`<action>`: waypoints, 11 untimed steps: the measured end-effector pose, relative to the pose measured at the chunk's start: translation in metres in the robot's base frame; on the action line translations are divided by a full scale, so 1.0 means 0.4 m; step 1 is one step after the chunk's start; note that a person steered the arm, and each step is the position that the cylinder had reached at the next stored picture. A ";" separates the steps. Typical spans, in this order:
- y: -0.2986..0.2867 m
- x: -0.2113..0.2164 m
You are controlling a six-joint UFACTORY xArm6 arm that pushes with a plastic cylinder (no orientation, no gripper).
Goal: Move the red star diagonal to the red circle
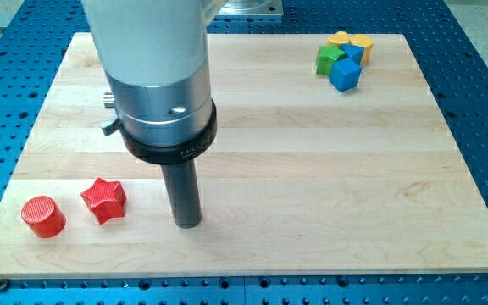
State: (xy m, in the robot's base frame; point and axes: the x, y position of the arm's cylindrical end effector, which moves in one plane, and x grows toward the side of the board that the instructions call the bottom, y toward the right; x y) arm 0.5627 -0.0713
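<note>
The red star (103,200) lies on the wooden board near the view's bottom left. The red circle (43,216), a short cylinder, stands just to its left and slightly lower, a small gap between them. My tip (189,224) rests on the board to the right of the red star, about a block's width away and a little lower, touching neither block. The arm's thick grey body rises above it to the view's top.
A tight cluster at the view's top right holds a green block (329,59), a blue cube (345,74), a second blue block (353,53) and yellow blocks (351,41). The wooden board (312,169) lies on a blue perforated table.
</note>
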 end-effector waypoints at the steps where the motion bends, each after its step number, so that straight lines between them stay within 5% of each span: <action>1: -0.090 0.000; 6: -0.316 0.044; 8: -0.312 -0.184; 9: -0.233 -0.093; 11: -0.140 -0.269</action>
